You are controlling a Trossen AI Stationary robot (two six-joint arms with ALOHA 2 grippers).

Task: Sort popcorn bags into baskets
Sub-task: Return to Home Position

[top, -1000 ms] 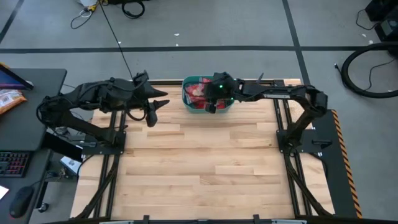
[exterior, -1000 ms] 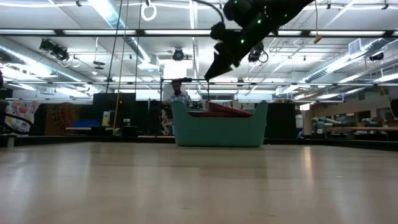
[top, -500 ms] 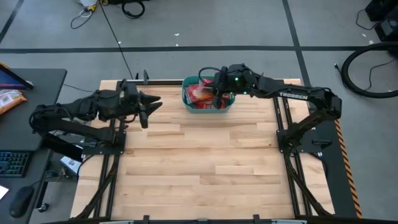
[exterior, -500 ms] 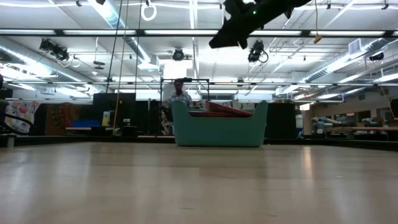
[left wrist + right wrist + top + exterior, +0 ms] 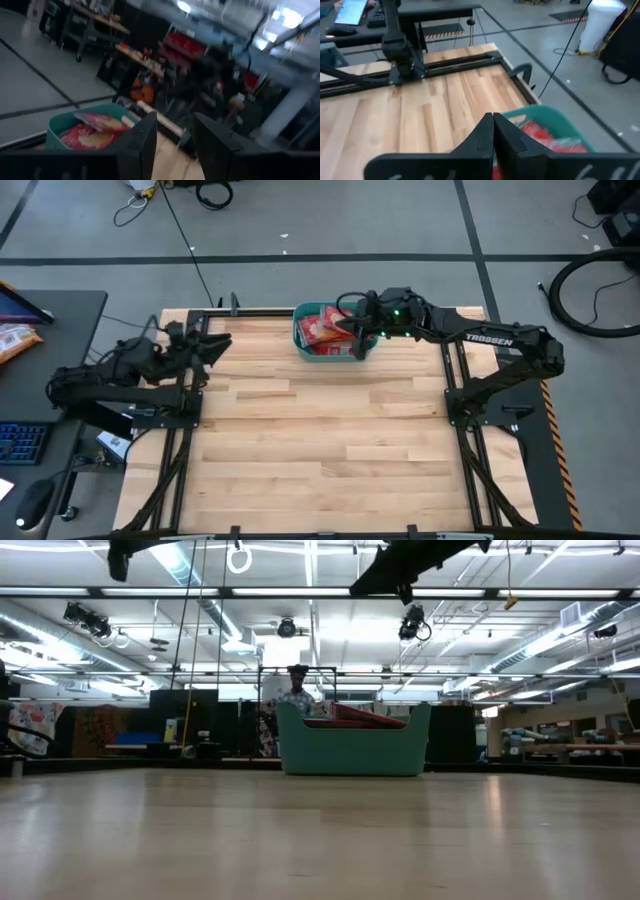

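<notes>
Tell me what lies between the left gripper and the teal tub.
Nothing but bare wooden table, as the high view shows, between the left gripper and the teal tub.

A pale wooden plank tabletop is surrounded by grey floor. A dark keyboard is seen beside it; a person is glimpsed beyond.

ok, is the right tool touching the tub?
Apart. In the low view the right tool hangs well above the tub, with the room behind showing in the gap between them.
</notes>
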